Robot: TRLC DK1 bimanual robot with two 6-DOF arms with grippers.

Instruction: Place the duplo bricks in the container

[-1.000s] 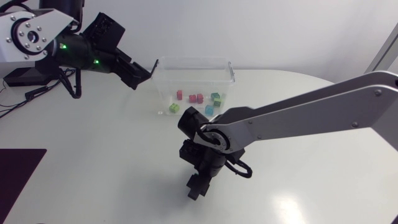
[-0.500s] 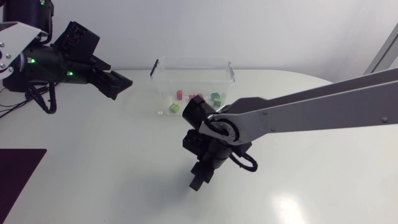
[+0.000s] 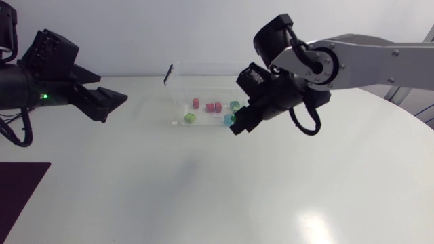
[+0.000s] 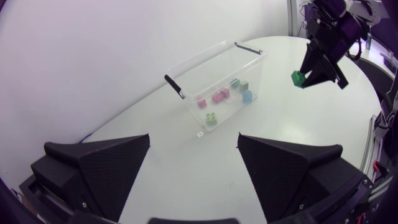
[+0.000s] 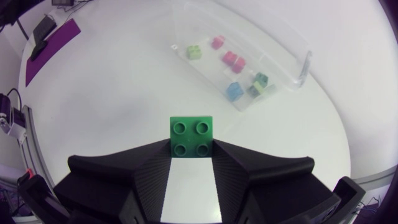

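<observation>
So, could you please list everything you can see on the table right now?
white table: one, under everything
clear plastic container: one, black clips, far side of the table
pink duplo bricks: three, in the container
lime green brick: one, in the container
blue brick: one, in the container
dark green brick: one, in the container
greyish-green brick: one, beside the dark green one
green duplo brick: one, held above the table, outside the container
dark purple mat: one, near left corner
left tool: black, open, empty
right tool: black, shut on the green duplo brick
</observation>
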